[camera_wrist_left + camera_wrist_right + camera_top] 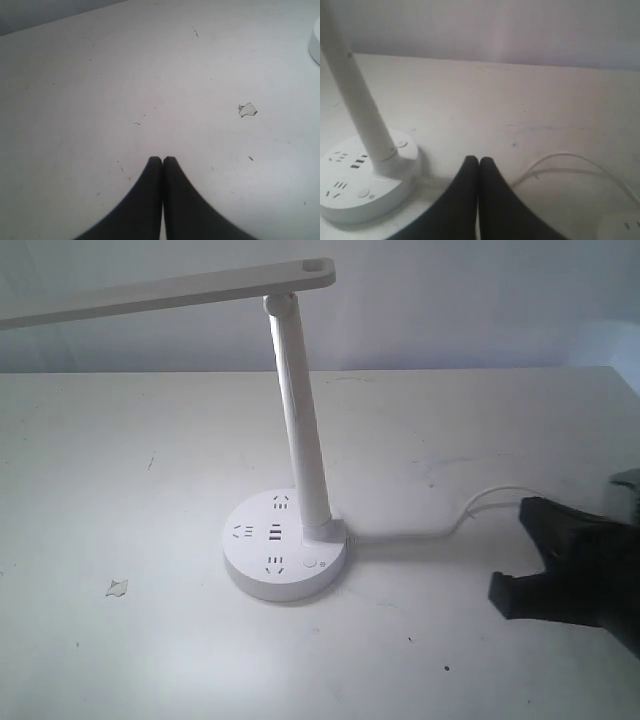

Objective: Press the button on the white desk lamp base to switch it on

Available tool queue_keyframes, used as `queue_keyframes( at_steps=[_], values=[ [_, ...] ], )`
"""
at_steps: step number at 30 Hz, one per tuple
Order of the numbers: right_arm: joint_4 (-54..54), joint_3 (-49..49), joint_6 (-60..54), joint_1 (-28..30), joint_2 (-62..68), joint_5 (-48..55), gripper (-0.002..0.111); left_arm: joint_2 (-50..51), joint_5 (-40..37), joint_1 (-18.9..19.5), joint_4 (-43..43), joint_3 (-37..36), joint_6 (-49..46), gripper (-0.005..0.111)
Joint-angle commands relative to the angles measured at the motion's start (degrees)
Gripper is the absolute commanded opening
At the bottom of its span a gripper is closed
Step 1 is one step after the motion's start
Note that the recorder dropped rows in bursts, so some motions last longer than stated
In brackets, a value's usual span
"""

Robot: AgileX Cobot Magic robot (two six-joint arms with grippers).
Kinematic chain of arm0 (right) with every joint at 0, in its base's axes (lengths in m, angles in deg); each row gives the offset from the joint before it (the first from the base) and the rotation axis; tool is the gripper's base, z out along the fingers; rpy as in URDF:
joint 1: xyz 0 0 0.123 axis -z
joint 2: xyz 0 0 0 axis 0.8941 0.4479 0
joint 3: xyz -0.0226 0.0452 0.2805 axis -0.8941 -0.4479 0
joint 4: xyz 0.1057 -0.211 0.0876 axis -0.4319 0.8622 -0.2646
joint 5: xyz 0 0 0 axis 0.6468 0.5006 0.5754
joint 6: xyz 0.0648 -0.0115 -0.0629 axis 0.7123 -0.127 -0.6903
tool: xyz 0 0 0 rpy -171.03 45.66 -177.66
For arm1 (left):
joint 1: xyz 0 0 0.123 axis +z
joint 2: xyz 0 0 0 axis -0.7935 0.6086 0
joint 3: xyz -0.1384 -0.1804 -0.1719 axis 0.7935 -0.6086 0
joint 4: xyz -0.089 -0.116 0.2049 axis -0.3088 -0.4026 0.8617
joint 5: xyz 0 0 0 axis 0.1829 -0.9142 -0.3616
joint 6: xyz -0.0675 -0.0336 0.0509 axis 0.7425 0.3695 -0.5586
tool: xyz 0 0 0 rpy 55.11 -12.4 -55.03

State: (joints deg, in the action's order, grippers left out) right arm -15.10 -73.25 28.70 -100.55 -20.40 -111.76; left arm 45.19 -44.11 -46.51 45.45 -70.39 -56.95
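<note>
Left black gripper [162, 160]: fingers pressed together, empty, above white tabletop [120, 460]. Small torn paper scrap [118, 587] left of round flat white plastic lamp base [250, 578]. Small round white button [309, 563] on base top, front-right, near slim stem [300, 420]. Right black gripper [479, 161]: fingers together, empty, apart from button.

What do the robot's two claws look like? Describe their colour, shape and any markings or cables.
The left claw and the right claw look alike. Each has two plain matte black fingers, wide at the base and curving in to slim, rounded tips. No markings, labels, cables or sleeves show on them in the wrist views.
</note>
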Motion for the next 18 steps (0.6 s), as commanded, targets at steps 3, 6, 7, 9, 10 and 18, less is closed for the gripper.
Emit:
queue_keyframes(
  at_steps=[3,6,7,9,10,18],
  values=[
    [-4.33,-6.66,-2.68,-0.08,-9.24,-2.86,0.0,-0.3,0.1,0.09,-0.58,-0.21,0.09,0.0],
    [-4.56,-8.72,-3.31,-0.08,-11.03,-1.96,0.0,-0.3,0.1,0.09,-0.58,-0.21,0.09,0.0],
    [-4.77,-9.11,-3.18,-0.08,-11.28,-1.7,0.0,-0.3,0.1,0.09,-0.58,-0.21,0.09,0.0],
    [-5.19,-9.11,-2.61,-0.08,-11.45,0.4,0.0,-0.3,0.1,0.09,-0.58,-0.21,0.09,0.0],
    [-5.31,-9.11,-1.42,-0.08,-11.45,2.12,0.0,-0.3,0.1,0.09,-0.58,-0.21,0.09,0.0],
    [-5.17,-9.11,0.39,-0.08,-11.45,4.9,0.0,-0.3,0.1,0.09,-0.58,-0.21,0.09,0.0]
  ],
)
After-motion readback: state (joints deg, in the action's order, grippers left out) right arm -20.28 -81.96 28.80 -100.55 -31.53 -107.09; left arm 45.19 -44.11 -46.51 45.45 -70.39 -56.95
